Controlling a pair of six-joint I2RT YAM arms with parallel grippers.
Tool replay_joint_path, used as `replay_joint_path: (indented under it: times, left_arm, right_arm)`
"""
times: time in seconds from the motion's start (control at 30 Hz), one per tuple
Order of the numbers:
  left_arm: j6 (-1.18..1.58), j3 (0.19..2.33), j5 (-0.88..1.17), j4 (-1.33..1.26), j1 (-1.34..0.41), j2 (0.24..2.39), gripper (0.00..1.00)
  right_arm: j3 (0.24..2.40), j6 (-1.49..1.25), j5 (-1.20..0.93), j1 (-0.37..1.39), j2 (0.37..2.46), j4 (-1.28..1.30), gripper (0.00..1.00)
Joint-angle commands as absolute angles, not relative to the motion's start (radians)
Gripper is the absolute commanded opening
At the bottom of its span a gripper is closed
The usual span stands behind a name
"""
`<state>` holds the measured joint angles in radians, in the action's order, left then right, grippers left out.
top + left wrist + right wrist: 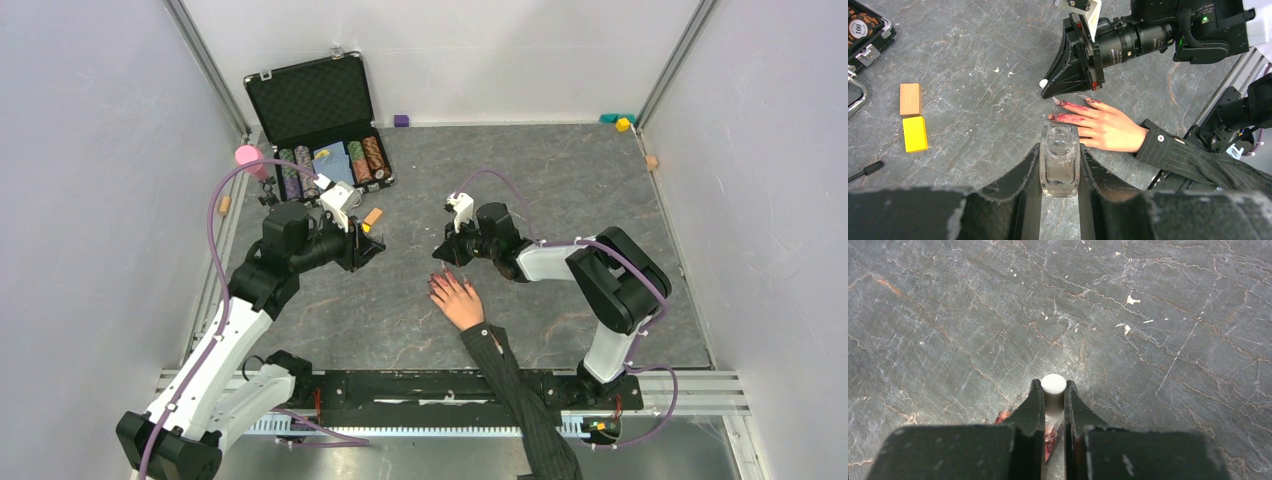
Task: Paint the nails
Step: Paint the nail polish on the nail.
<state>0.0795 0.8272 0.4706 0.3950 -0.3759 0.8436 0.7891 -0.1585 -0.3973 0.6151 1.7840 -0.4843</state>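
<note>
A pale hand in a dark pinstriped sleeve lies flat on the grey table, fingers pointing away. Its nails are clear and pale, with red smears along the fingers. My left gripper is shut on a small clear bottle with no cap, held just left of the hand; it also shows in the top view. My right gripper is shut on the white cap and hovers over the fingertips. A clear nail shows under its jaws. The brush is hidden.
An open black case of poker chips stands at the back left, with a pink object beside it. A wooden block and a yellow block lie left of the bottle. Small coloured blocks sit at the back right.
</note>
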Motion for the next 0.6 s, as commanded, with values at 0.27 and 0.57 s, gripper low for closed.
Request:
replay_joint_path:
  times: [0.27, 0.57]
  left_arm:
    - [0.044, 0.824, 0.459, 0.377, -0.370, 0.828, 0.02]
    - [0.042, 0.824, 0.453, 0.379, -0.369, 0.828, 0.02]
  right_arm:
    - [0.830, -0.130, -0.375, 0.623, 1.810, -0.508, 0.00]
    - [0.840, -0.129, -0.372, 0.624, 1.822, -0.511, 0.00]
